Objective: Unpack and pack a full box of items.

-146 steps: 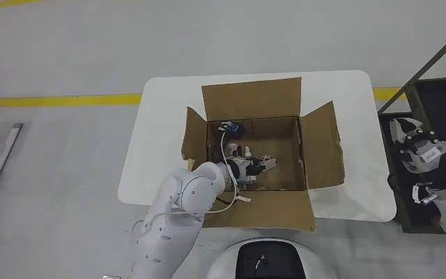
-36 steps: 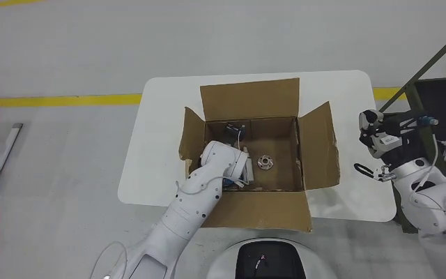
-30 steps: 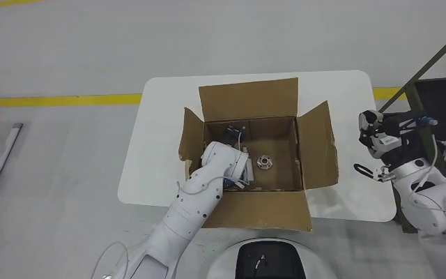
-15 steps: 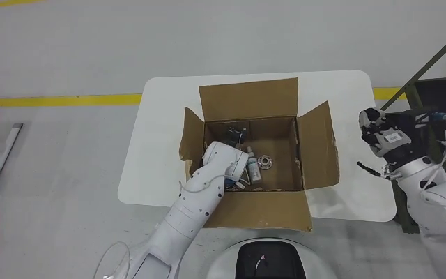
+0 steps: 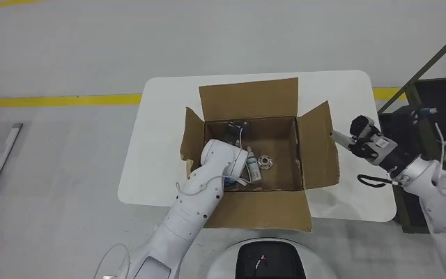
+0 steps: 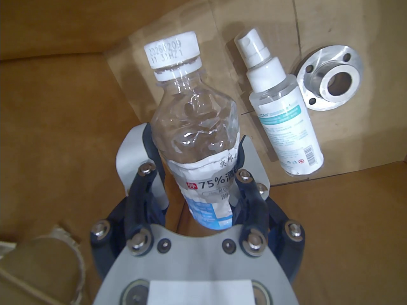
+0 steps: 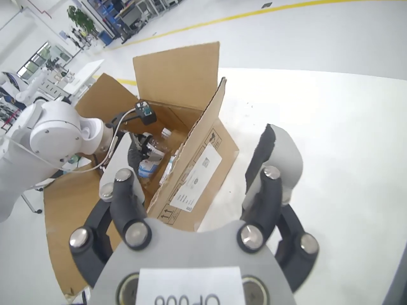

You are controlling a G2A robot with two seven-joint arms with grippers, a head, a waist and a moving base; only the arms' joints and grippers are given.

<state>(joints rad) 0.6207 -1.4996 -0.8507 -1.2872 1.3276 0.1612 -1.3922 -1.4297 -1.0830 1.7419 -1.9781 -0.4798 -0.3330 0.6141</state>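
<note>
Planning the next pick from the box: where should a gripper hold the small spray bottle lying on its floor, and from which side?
Probably across the labelled body of the spray bottle, coming straight down. It lies flat, the body is its widest round part, and the metal ring crowds only the neck end.

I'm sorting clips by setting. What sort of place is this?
Probably an industrial lab or workshop hall: a pale floor with a painted yellow line, storage racks behind, and a cardboard box on a white table.
</note>
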